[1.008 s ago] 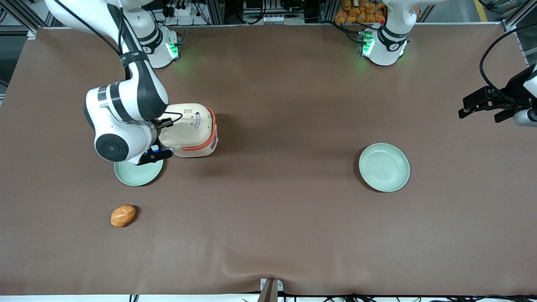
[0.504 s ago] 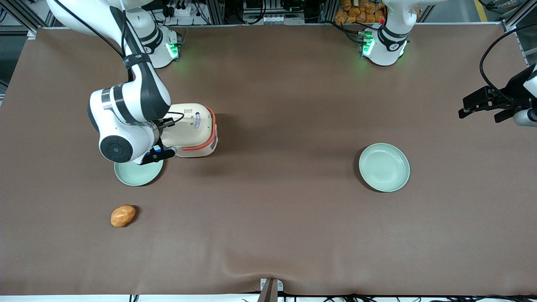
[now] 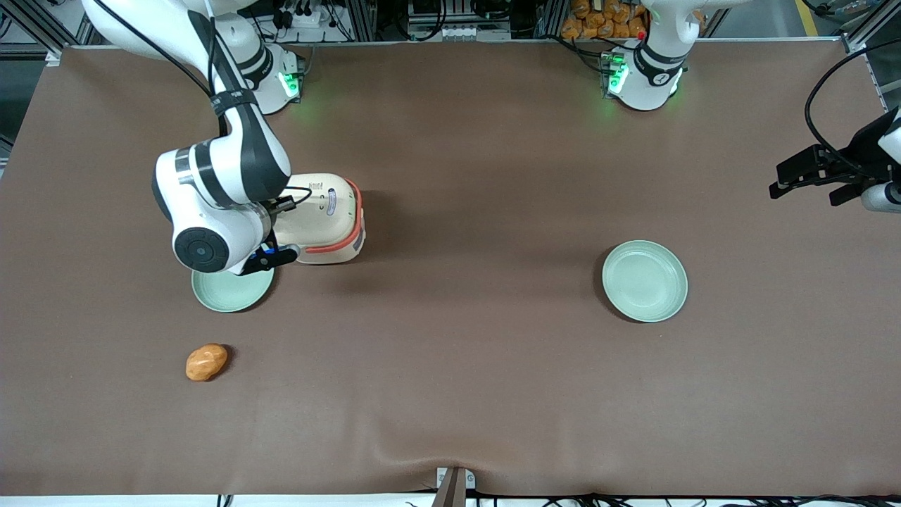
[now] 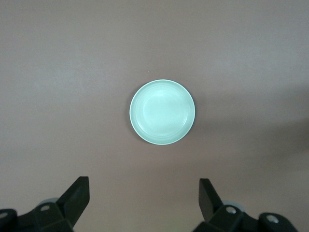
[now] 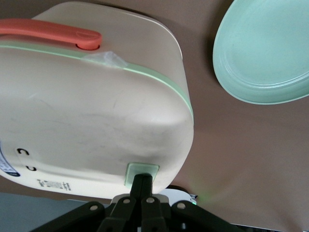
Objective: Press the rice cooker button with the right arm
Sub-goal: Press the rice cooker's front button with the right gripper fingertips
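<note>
hand (image 5: 141,186) on button (image 5: 142,172) | plate (image 5: 264,53) beside cooker (image 5: 91,116)

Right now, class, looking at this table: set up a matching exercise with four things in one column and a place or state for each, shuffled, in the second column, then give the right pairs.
Things
1. gripper
2. rice cooker
3. orange bread roll
4. plate under the parked arm's camera

Places or states
A. lies alone, nearest the front camera
B. empty, toward the parked arm's end of the table
C. fingers shut, tips at the button
D. stands beside the other green plate

Pairs: 1-C, 2-D, 3-A, 4-B
</note>
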### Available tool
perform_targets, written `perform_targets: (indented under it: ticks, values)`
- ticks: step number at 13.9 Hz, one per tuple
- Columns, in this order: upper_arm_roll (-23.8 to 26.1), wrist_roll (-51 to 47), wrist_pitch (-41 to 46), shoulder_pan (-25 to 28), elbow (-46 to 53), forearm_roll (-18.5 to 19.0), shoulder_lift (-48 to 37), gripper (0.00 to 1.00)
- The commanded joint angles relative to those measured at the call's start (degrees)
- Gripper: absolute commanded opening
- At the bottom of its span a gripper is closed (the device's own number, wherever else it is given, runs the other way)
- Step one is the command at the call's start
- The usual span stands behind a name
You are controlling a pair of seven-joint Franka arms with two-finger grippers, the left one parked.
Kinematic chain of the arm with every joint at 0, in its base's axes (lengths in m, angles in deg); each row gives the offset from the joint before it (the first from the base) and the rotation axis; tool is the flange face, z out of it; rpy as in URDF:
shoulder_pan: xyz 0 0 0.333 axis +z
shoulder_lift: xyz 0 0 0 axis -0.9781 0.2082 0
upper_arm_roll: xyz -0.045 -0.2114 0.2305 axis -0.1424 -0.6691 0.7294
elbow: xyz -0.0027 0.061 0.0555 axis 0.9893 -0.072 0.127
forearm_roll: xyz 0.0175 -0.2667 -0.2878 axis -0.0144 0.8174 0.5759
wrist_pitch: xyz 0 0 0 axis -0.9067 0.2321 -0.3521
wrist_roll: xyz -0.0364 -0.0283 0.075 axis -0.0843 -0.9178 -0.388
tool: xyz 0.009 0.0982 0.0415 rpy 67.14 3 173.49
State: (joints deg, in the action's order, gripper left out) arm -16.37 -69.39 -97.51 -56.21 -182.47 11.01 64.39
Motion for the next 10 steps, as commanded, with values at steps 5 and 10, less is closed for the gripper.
perform_targets:
  ticks: [5, 10]
  values:
    - [-0.31, 0.69, -0.70, 0.46, -0.20, -0.50, 1.36, 0.00]
    - [-0.40, 0.78, -1.49, 0.46, -0.20, -0.50, 2.15, 0.00]
